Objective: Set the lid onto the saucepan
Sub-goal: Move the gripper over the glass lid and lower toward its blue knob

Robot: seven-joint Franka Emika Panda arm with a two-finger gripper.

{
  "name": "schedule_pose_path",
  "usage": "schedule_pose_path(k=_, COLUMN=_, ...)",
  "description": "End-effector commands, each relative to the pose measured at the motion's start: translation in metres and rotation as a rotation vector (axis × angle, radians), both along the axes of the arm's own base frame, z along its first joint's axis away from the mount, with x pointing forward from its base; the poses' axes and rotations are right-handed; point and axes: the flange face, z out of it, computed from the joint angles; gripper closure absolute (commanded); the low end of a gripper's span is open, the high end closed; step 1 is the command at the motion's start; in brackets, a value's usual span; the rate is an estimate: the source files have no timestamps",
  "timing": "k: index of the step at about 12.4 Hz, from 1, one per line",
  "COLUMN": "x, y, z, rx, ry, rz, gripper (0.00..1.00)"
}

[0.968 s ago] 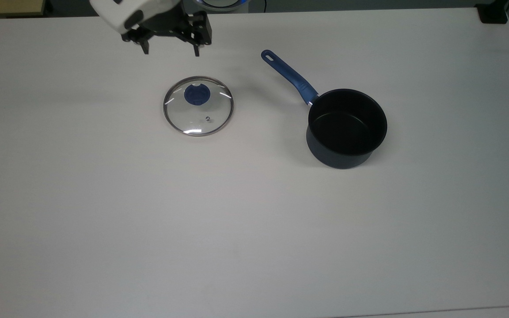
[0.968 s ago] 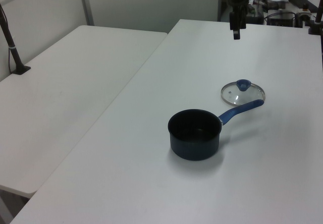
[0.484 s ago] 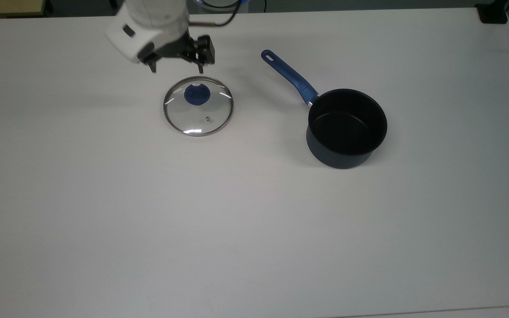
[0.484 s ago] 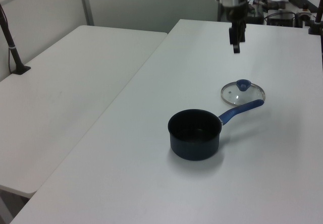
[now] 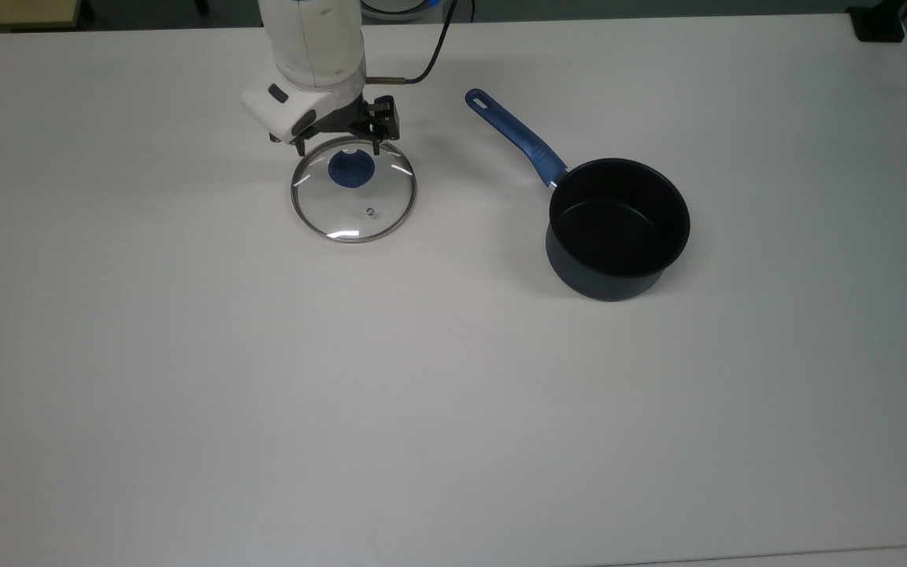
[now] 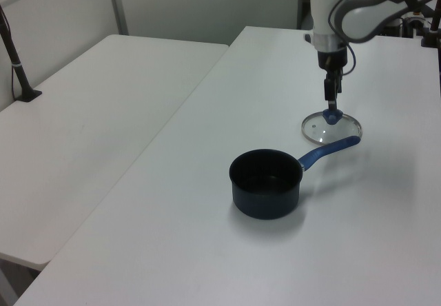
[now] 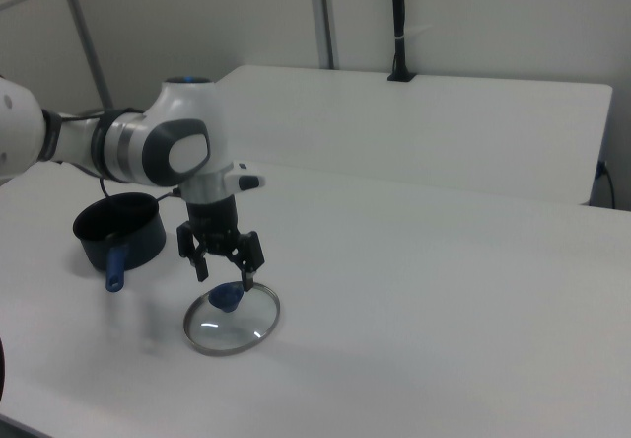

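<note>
Arm reaching in from top view's upper edge, white wrist pitched downward. Gripper (image 5: 338,147) (image 7: 225,274) (image 6: 332,106) pointing straight down, low over surface. Black fingers (image 7: 248,274) spread wide apart, nothing between them. Right view: forearm bends in from right view's left, wrist vertical.

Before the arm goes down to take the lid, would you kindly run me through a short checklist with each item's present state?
1. gripper open, fingers spread wider than the knob: ok.
2. Gripper lined up over the blue knob: cannot tell; in the top view it sits toward the lid's far edge, in the left view right above the knob.
3. lid flat on the table, knob up: ok.
4. saucepan upright, inside bare: ok.
5. Table between lid and saucepan free of things: ok.
6. Saucepan handle points toward the top view's upper left, apart from the lid: ok.
</note>
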Motion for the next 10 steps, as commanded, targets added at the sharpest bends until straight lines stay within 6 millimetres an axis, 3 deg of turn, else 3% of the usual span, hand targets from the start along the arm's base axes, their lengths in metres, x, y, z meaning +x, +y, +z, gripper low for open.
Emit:
schedule_pose_path(k=1, x=-0.018, y=0.001, z=-0.018, rx=-0.009, ry=-0.028, rz=0.040, gripper=0.01)
schedule_pose_path(k=5, x=-0.012, y=0.003, z=-0.020, rx=-0.009, ry=-0.052, rz=0.045, gripper=0.04)
schedule_pose_path(k=10, x=-0.005, y=0.016, z=-0.035, rx=-0.009, ry=-0.043, rz=0.068, gripper=0.07)
